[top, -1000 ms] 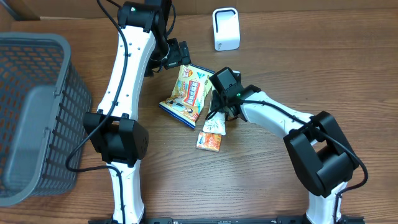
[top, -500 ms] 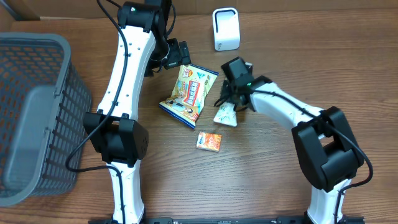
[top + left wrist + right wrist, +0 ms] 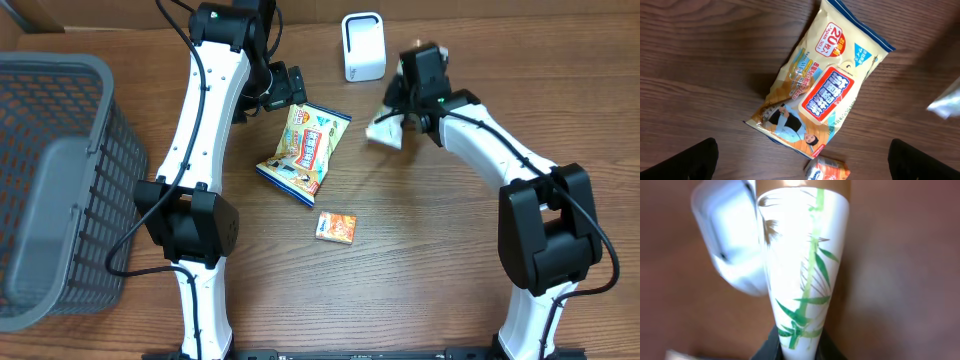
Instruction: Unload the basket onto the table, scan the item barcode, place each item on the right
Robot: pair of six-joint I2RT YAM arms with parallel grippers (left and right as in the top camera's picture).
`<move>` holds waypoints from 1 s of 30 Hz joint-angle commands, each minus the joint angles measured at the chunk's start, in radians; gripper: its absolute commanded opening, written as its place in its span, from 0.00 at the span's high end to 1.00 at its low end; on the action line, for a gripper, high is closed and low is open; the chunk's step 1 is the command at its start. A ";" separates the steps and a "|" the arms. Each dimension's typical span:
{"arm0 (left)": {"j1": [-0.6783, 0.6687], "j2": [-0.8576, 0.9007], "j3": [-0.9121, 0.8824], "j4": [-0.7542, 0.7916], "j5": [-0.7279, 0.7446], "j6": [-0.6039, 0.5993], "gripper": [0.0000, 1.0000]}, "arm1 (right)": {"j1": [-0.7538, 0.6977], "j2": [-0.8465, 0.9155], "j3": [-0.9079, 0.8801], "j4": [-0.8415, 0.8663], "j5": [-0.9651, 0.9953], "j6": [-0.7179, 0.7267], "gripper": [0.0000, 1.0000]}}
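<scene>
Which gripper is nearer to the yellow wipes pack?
Left. The left gripper hovers open at the yellow wipes pack's top edge; the right gripper, holding a white packet, is farther right.

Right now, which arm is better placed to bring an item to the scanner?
Right. The right gripper is shut on the bamboo-print packet, close to the white scanner. The left gripper hangs open over the yellow pack, holding nothing.

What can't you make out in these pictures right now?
No view: a barcode on the white bamboo-print plastic packet; right wrist overexposed, overhead too small.
Right wrist: white box-shaped scanner, motion-blurred.
Left wrist: small orange foil packet, cut by bottom edge.
Overhead: grey plastic mesh basket, cut by left edge.
</scene>
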 commanded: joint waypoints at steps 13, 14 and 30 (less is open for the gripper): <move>0.003 -0.018 -0.004 0.001 0.000 -0.009 0.00 | -0.001 0.061 0.046 0.547 0.040 0.047 0.96; 0.003 -0.018 -0.004 0.001 0.000 -0.009 0.00 | -0.001 0.074 0.046 0.570 0.060 0.067 0.96; 0.003 -0.018 -0.004 0.001 0.000 -0.009 0.00 | -0.003 0.196 0.046 0.787 0.103 0.183 0.92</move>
